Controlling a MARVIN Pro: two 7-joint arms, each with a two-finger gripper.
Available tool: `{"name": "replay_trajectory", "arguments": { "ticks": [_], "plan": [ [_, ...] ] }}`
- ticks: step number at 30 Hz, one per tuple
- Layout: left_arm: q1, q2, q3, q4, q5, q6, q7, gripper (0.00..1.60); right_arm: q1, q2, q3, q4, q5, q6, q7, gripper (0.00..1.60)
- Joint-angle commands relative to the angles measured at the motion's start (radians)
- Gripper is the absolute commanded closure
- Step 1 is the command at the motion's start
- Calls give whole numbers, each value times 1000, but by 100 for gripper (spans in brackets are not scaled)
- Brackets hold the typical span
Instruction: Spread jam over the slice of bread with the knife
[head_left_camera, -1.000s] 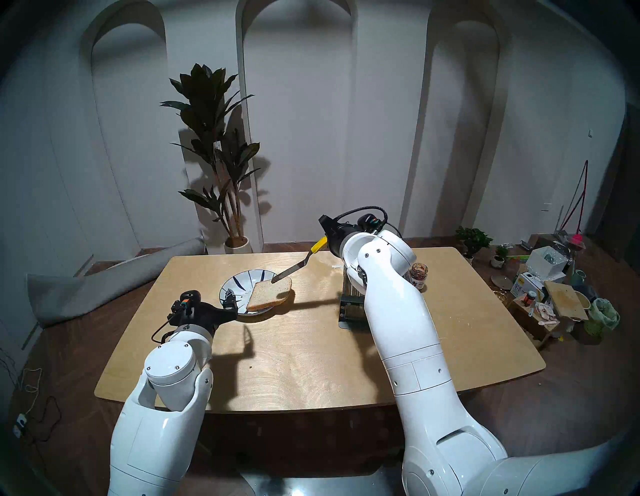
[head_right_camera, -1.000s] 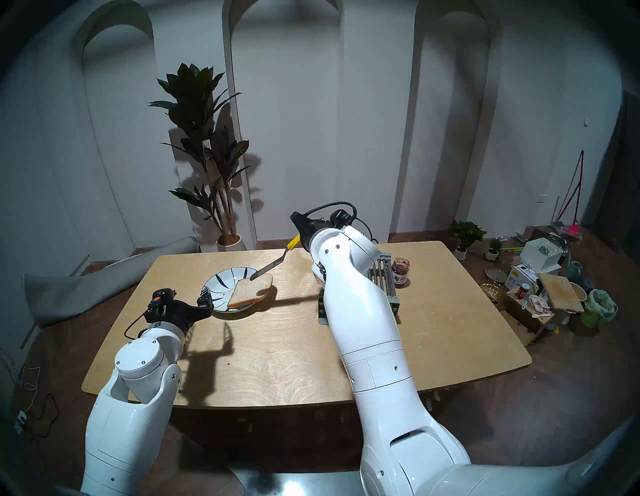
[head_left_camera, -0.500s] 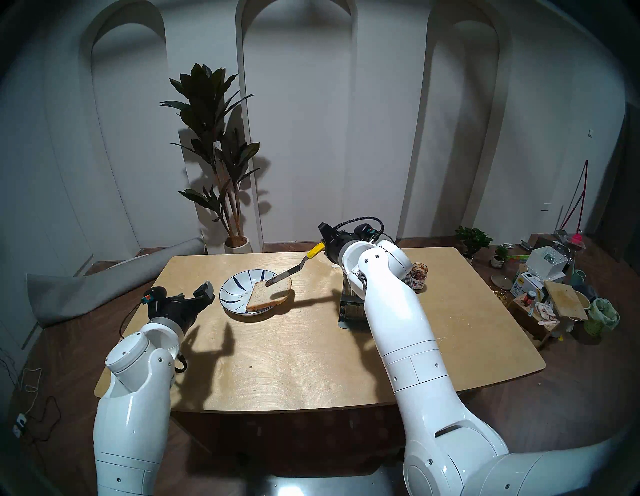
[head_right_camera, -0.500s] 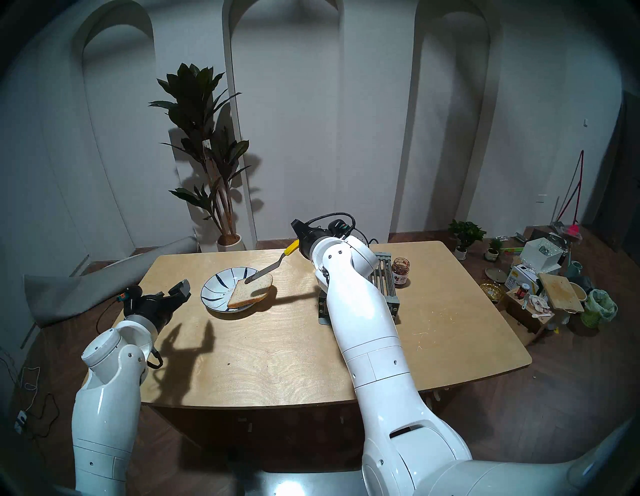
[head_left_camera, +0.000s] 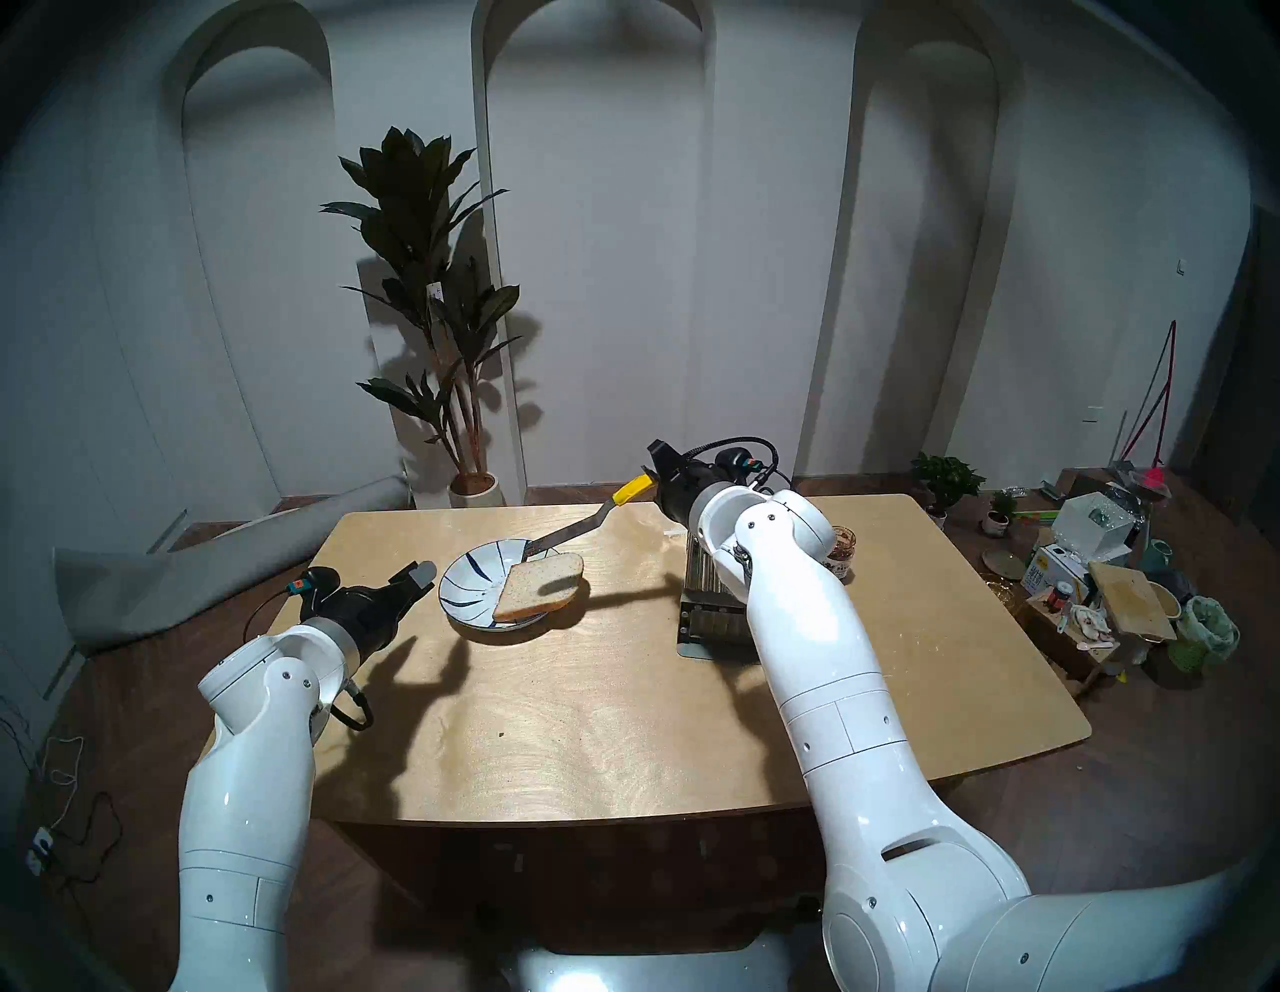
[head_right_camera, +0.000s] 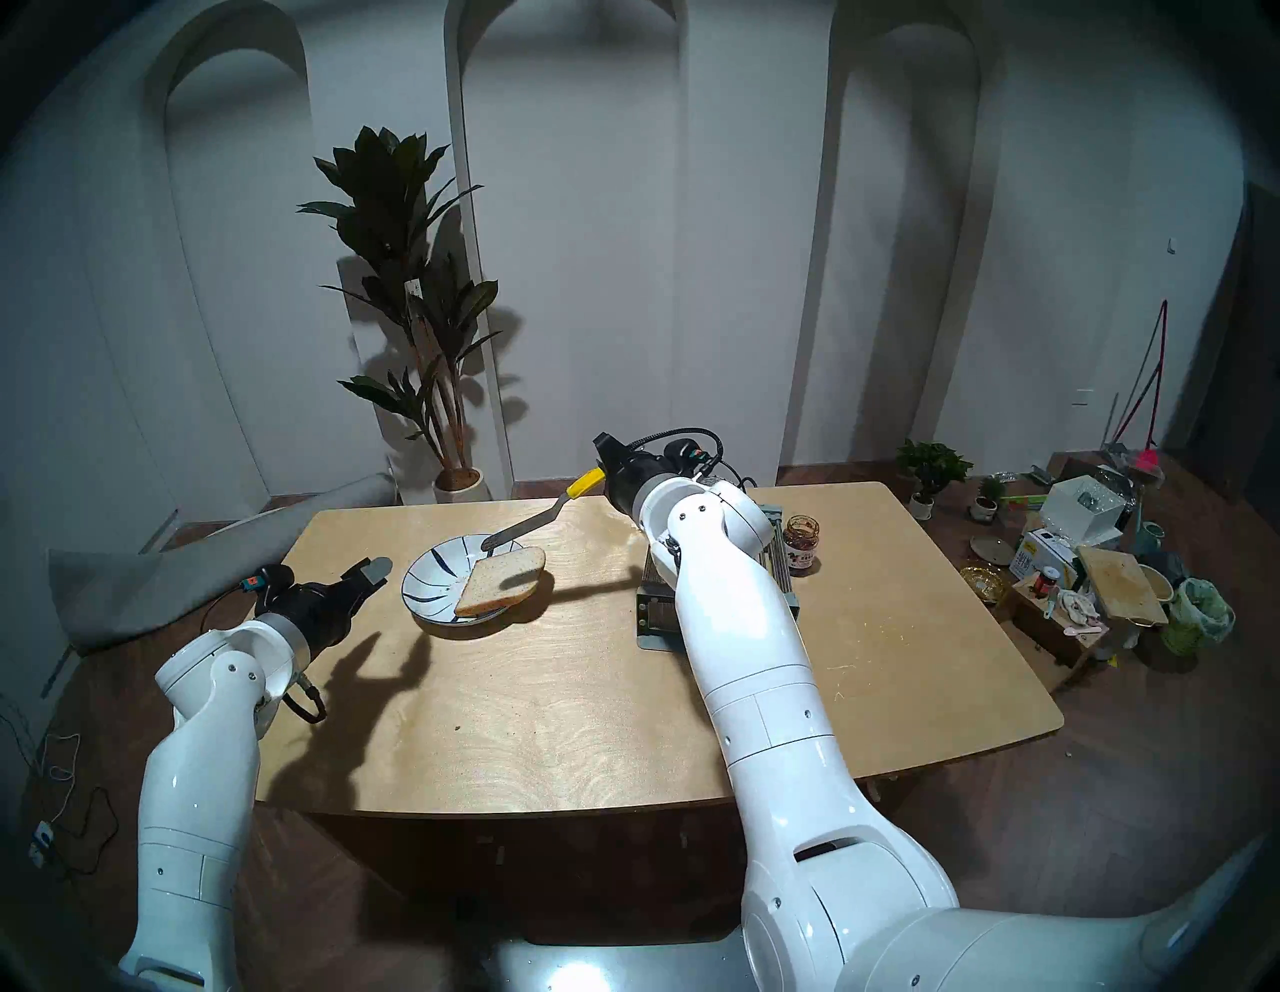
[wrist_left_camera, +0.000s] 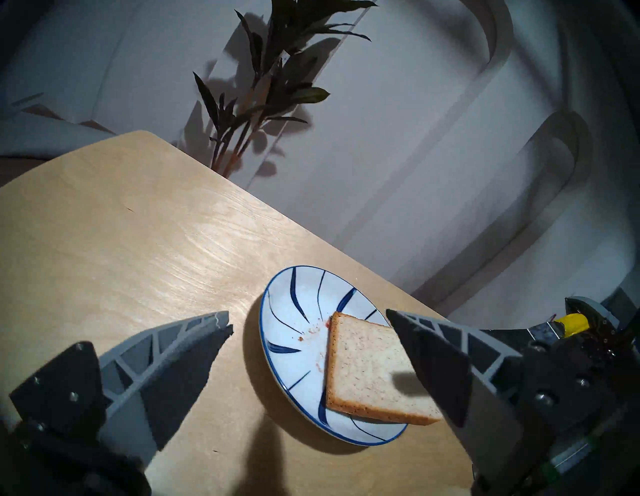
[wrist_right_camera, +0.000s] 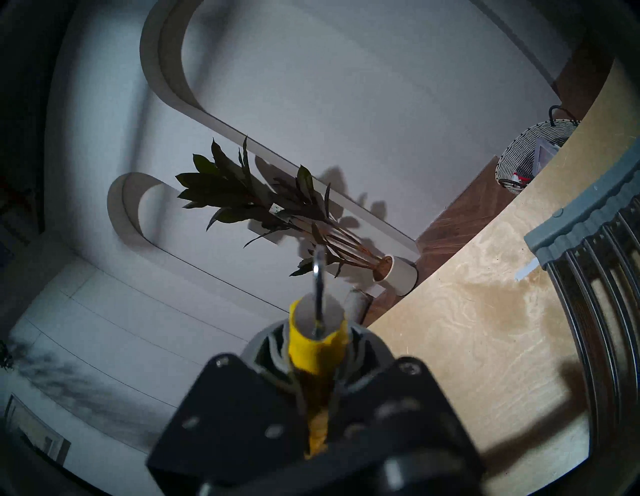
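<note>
1. A pale wooden table (head_left_camera: 623, 727) is standing before a white wall with arched niches, and a tall dark-leaved potted plant (head_left_camera: 429, 291) is rising behind it.
2. A round white plate with blue leaf strokes (wrist_left_camera: 294, 332) is sitting toward the table's far left, and the square tan slice of bread with a brown crust (wrist_left_camera: 367, 370) is lying tilted across its right rim, overhanging it; its face looks bare, with only faint red smears on the plate beside it.
3. The right gripper (wrist_right_camera: 317, 346) is clenching the yellow handle of the slim knife with the offset silver blade (head_left_camera: 564, 533), holding the blade slanted down with its tip above the plate, just past the bread's far edge, probably to draw it flat across the slice.
4. The left gripper (wrist_left_camera: 308, 318) is hanging released, fingers spread, just left of the plate, seemingly placed to steady it.
5. The small clear glass jar of red jam (head_right_camera: 802, 544) is standing well right, beside the grey slatted rack (wrist_right_camera: 595, 263), lid off.
</note>
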Motion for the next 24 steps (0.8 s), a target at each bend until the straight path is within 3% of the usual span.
{"name": "replay_trajectory", "arguments": {
  "ticks": [1,11,24],
  "plan": [
    [-117,57,29,42,-22,49,-32,0,41,20,14,32,35,-2,121,160],
    [-206,95,74,187,-15,103,-38,0,63,36,4,91,32,-15,230,160],
    [-304,108,153,327,6,112,-69,0,62,48,-29,120,-4,-63,259,160]
  ]
}}
